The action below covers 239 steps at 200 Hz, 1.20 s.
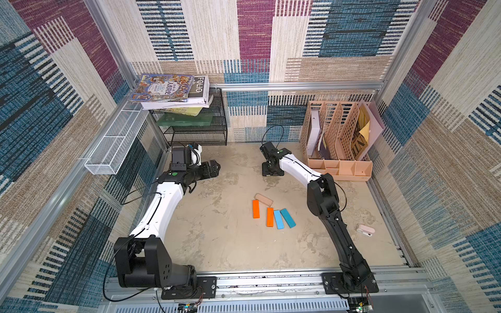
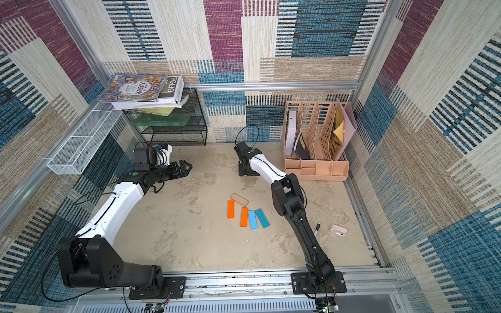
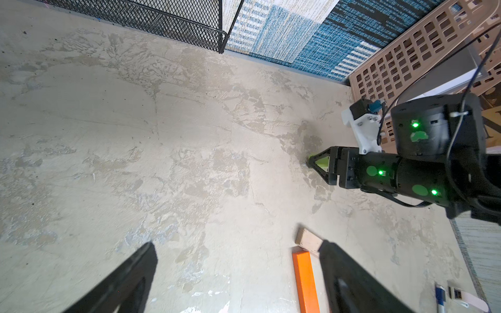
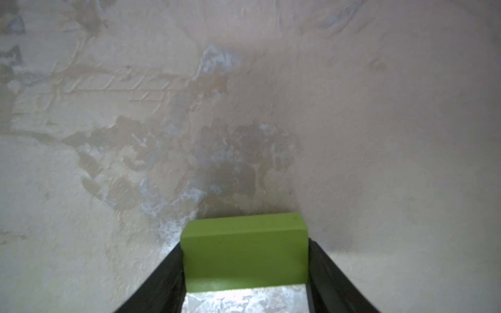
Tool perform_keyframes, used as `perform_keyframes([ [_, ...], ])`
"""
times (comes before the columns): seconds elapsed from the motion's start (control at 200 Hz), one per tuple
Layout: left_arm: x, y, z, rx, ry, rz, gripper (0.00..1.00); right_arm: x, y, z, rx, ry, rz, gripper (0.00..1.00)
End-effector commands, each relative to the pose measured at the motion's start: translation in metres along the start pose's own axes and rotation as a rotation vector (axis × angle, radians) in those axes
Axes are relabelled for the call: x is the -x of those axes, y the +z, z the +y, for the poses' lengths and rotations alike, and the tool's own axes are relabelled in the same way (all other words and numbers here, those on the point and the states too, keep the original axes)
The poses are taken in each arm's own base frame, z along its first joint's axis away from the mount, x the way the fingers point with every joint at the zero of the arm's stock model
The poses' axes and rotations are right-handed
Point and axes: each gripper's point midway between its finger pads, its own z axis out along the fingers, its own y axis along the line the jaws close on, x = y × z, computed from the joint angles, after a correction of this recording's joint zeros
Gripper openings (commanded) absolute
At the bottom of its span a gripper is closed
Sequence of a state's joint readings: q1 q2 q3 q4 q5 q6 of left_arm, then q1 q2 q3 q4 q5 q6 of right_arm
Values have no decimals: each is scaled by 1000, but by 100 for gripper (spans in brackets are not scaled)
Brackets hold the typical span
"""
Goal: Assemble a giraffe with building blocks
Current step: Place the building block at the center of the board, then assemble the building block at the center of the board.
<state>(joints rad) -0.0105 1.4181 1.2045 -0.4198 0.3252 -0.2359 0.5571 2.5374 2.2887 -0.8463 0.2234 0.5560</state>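
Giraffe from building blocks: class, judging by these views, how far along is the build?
Done: little. The tan block, two orange blocks and two blue blocks lie loosely grouped on the table, forming no figure yet. In hand: the right tool grips the green block, apart from them. The left tool is open and empty. Left: bring the green head over and arrange neck, L-shaped body and splayed legs.

Legible text: "FOLIO", white capitals on a black band, on the white book (image 1: 200,84) stacked on the mesh shelf (image 1: 217,127).

The picture book (image 1: 160,88) lying on top of it carries Chinese title characters, too small to read reliably.

The sheet (image 1: 362,141) in the file rack (image 1: 339,169) shows large black capitals. They are partly hidden and not readable as a word.
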Motion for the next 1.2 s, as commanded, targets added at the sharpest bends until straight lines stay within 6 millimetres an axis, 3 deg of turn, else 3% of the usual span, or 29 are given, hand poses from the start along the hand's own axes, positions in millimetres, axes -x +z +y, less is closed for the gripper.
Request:
perform_keyframes([
  [0.0, 1, -1, -1, -6, -6, 3, 97, -2, 1, 3, 8, 6, 7, 67],
  [0.235, 2, -1, -2, -8, -5, 2, 97, -2, -1, 15, 28, 11, -10, 68],
  [0.471, 2, 0, -2, -11, -6, 4, 97, -1, 2, 4, 4, 36, -3, 73],
  [0.616, 1, 0, -2, -12, -5, 6, 97, 2, -2, 8, 27, -6, -11, 88],
  [0.826, 0, 1, -1, -6, -6, 11, 97, 12, -39, 27, 58, -150, -80, 91],
  [0.931, 0, 0, -1, -6, -6, 11, 97, -5, -63, 47, 89, -274, -92, 91],
  [1.067, 0, 0, -1, -6, -5, 9, 97, -49, -85, 74, 184, -448, -79, 88],
  [1.192, 0, -1, -2, -8, -5, 8, 97, -90, -88, 74, 199, -572, -48, 82],
])
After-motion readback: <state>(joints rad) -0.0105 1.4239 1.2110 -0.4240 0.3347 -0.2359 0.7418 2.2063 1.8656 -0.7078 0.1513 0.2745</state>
